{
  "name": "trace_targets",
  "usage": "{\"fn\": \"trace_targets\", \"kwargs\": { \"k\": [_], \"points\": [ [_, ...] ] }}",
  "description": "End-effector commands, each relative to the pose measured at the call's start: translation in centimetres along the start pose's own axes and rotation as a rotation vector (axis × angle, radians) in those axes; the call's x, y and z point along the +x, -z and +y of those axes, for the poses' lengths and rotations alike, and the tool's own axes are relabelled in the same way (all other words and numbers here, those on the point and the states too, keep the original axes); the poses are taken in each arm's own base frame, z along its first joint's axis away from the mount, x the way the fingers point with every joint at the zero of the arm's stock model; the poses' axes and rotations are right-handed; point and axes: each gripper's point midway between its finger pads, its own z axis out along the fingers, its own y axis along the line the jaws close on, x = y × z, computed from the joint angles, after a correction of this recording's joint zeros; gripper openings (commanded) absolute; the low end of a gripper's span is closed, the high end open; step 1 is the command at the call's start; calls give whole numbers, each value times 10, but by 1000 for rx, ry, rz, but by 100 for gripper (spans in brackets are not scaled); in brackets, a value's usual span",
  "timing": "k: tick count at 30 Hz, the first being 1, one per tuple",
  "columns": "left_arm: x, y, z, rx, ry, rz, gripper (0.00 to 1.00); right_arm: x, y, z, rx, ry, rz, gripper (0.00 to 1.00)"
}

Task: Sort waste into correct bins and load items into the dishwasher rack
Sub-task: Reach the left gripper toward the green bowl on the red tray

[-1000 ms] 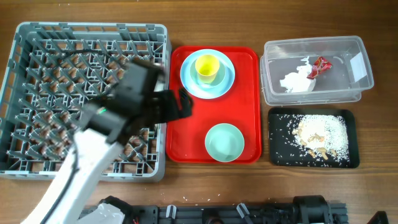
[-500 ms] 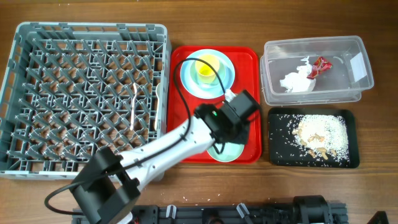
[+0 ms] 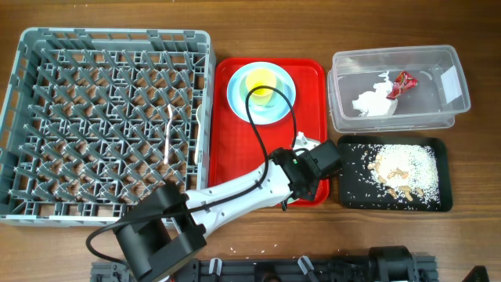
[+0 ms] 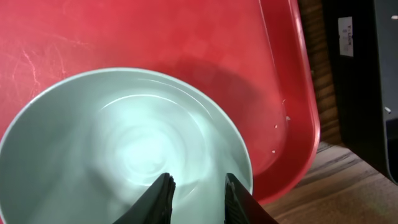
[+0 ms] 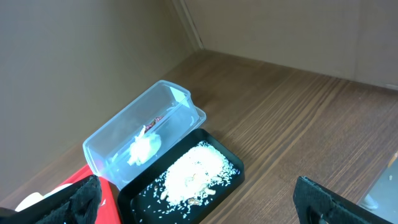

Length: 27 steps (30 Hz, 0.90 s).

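The mint-green bowl (image 4: 124, 143) sits on the red tray (image 3: 309, 94), in the overhead view mostly hidden under my left arm. My left gripper (image 4: 198, 180) (image 3: 305, 168) is at the bowl's right rim, jaws still a little open. A yellow cup (image 3: 261, 84) stands on the light blue plate (image 3: 239, 98). White utensils (image 3: 168, 129) lie in the grey dishwasher rack (image 3: 47, 117). The clear tub (image 3: 446, 110) holds the napkin (image 3: 374, 102) and red wrapper (image 3: 401, 82). Rice crumbs (image 3: 403, 164) lie in the black tray (image 3: 352, 192). My right gripper (image 5: 205, 202) hangs open and empty above the table.
The left arm's cable (image 3: 262, 125) loops over the red tray near the cup. In the right wrist view the clear tub (image 5: 143, 140) and black tray (image 5: 140, 199) lie ahead, with bare wooden table (image 5: 298, 124) to their right.
My left arm swung from over the rack across to the bowl on the red tray, and its jaws went from wide open to nearly closed. The right gripper stayed put.
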Motion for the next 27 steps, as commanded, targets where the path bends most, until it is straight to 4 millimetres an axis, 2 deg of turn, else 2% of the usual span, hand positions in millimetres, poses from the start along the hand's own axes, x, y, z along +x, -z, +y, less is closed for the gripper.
{"fn": "trace_targets", "kwargs": {
  "k": [1,4,9,14,19,22,27],
  "points": [
    [-1,-3,-1,-13,-8,-14,29,-2,-1,-2,16,2,-7,100],
    [-6,-6,-7,8,-8,-35,28,-2,-1,-2,16,2,-7,100],
    [-15,-5,-17,41,-59,-75,38,-2,-1,-2,16,2,-7,100],
    [11,-4,-25,18,-125,-22,39,-2,-1,-2,16,2,-7,100],
    [9,-4,-24,-3,-134,-45,37,-2,-1,-2,16,2,-7,100],
    [20,-4,-24,-16,-155,-15,35,-2,-1,-2,16,2,-7,100],
    [25,-4,-22,-29,-162,2,36,-2,-1,-2,16,2,-7,100]
  ]
}}
